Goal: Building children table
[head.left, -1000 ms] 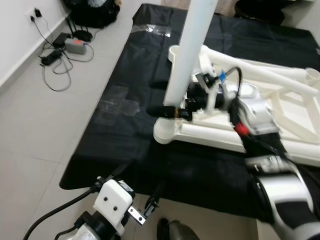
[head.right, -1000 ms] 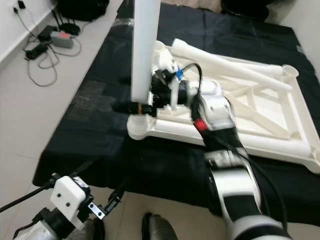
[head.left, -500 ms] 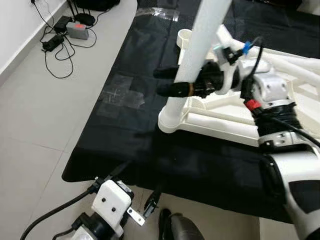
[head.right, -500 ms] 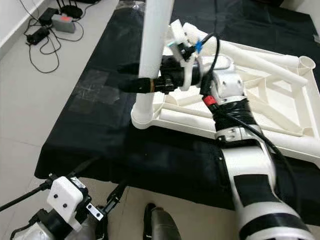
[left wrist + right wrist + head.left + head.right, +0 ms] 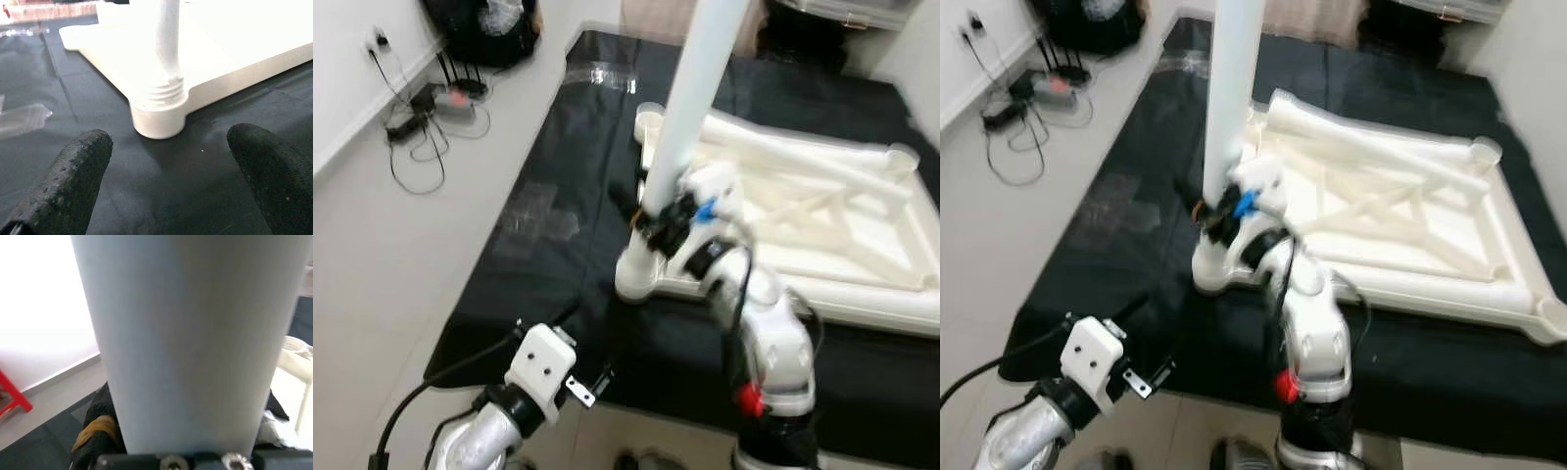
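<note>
A white children's table top [image 5: 822, 211] lies upside down on a black mat [image 5: 558, 166]. A long white table leg [image 5: 695, 98] stands nearly upright in the near left corner socket [image 5: 639, 279]. My right gripper [image 5: 658, 213] is shut on the leg just above that socket; in the right wrist view the leg [image 5: 195, 333] sits between the black fingers [image 5: 98, 431]. My left arm [image 5: 540, 364] hangs low at the mat's near edge. My left gripper [image 5: 168, 147] is open and faces the threaded socket [image 5: 159, 110] from a short way off, touching nothing.
Cables and a power strip [image 5: 431, 103] lie on the tiled floor at the left wall, with a black bag [image 5: 484, 24] behind them. Open sockets show at the far left corner [image 5: 649, 113] and far right corner [image 5: 901, 154]. A clear plastic wrapper [image 5: 607, 73] lies on the mat.
The whole view has shifted. The leg's lower end, held just above the corner socket a second ago, now sits in it, and my right forearm reaches up to it from below.
</note>
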Tool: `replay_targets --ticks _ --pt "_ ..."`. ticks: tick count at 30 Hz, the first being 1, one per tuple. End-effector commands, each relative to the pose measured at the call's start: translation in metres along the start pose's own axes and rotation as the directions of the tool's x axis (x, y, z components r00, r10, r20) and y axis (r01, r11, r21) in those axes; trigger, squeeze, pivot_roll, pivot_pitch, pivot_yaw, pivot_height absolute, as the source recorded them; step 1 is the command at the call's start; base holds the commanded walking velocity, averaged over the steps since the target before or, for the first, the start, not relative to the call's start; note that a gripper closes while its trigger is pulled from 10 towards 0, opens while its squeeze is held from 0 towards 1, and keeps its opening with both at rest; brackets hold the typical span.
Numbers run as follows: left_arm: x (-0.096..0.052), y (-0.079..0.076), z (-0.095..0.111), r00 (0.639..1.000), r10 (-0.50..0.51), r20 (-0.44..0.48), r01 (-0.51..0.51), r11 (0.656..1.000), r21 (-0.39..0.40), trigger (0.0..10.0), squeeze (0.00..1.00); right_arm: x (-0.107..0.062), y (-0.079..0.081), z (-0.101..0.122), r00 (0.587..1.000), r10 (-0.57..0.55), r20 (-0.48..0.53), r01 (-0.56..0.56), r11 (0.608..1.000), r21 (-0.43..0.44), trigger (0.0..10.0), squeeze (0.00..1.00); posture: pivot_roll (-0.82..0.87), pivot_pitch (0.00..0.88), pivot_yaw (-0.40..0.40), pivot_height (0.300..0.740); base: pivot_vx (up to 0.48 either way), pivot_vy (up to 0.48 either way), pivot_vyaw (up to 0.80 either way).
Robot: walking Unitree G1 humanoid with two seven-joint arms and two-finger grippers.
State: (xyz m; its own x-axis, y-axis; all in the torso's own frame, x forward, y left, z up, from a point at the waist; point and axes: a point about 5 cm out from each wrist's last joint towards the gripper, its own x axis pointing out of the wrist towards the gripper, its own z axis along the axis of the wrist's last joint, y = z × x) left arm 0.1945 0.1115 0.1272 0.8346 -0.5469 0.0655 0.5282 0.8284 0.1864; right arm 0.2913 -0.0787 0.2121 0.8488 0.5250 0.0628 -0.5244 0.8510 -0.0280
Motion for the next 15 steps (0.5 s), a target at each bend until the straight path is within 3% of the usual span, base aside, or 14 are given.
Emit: replay_targets --ticks 1,5,6,7,9,10,12,13,14,15 --pt "0.003 0.001 -0.008 1.0 0.001 -0.019 -0.001 1.0 -0.02 10.0 0.0 0.004 -0.008 -0.046 0.965 -0.016 -0.262 0.028 0.999 0.041 0.0 0.0 -0.06 0.055 -0.115 0.74 0.0 0.0 0.0" --pt "0.005 0.003 -0.009 1.0 0.005 -0.019 -0.005 1.0 -0.02 10.0 0.0 0.014 -0.012 -0.037 0.972 0.0 -0.236 0.008 1.0 0.03 0.0 0.0 -0.06 0.041 -0.116 0.74 0.0 0.0 0.0" --pt "0.006 0.003 -0.009 1.0 0.012 -0.017 -0.012 1.0 -0.017 10.0 0.0 0.029 -0.011 -0.019 0.981 0.102 -0.163 -0.096 0.994 0.044 9.4 0.0 -0.06 0.053 -0.123 0.74 0.0 0.0 0.0" --pt "0.006 0.003 -0.009 1.0 0.012 -0.017 -0.012 1.0 -0.017 10.0 0.0 0.029 -0.011 -0.019 0.981 0.102 -0.163 -0.096 0.994 0.044 9.4 0.0 -0.06 0.053 -0.123 0.74 0.0 0.0 0.0" --pt "0.005 0.002 -0.007 1.0 0.014 -0.013 -0.014 1.0 -0.015 10.0 0.0 0.034 -0.006 -0.008 0.969 0.229 -0.091 -0.224 0.973 0.061 10.0 0.0 -0.05 0.066 -0.121 0.74 0.0 0.0 0.0" --pt "0.005 0.0 -0.007 1.0 0.012 -0.009 -0.012 1.0 -0.014 10.0 0.0 0.028 -0.002 -0.001 0.95 0.309 -0.052 -0.306 0.95 0.058 10.0 1.0 -0.05 0.08 -0.122 0.74 0.0 0.0 0.0" --pt "0.005 0.0 -0.007 1.0 0.012 -0.009 -0.012 1.0 -0.014 10.0 0.0 0.028 -0.002 -0.001 0.95 0.309 -0.052 -0.306 0.95 0.058 10.0 1.0 -0.05 0.08 -0.122 0.74 0.0 0.0 0.0" --pt "0.004 -0.001 -0.006 1.0 0.009 -0.002 -0.009 1.0 -0.014 10.0 0.0 0.021 0.004 0.005 0.94 0.339 -0.033 -0.336 0.94 0.057 10.0 1.0 -0.04 0.085 -0.123 0.74 0.0 0.0 0.0" --pt "0.001 -0.003 -0.004 1.0 0.005 0.003 -0.005 1.0 -0.016 10.0 0.0 0.014 -0.005 0.012 0.905 0.424 -0.008 -0.424 0.905 0.032 10.0 1.0 -0.03 0.121 -0.121 0.74 0.0 0.0 0.0" --pt "0.001 -0.003 -0.004 1.0 0.005 0.003 -0.005 1.0 -0.016 10.0 0.0 0.014 -0.005 0.012 0.905 0.424 -0.008 -0.424 0.905 0.032 10.0 1.0 -0.03 0.121 -0.121 0.74 0.0 0.0 0.0"
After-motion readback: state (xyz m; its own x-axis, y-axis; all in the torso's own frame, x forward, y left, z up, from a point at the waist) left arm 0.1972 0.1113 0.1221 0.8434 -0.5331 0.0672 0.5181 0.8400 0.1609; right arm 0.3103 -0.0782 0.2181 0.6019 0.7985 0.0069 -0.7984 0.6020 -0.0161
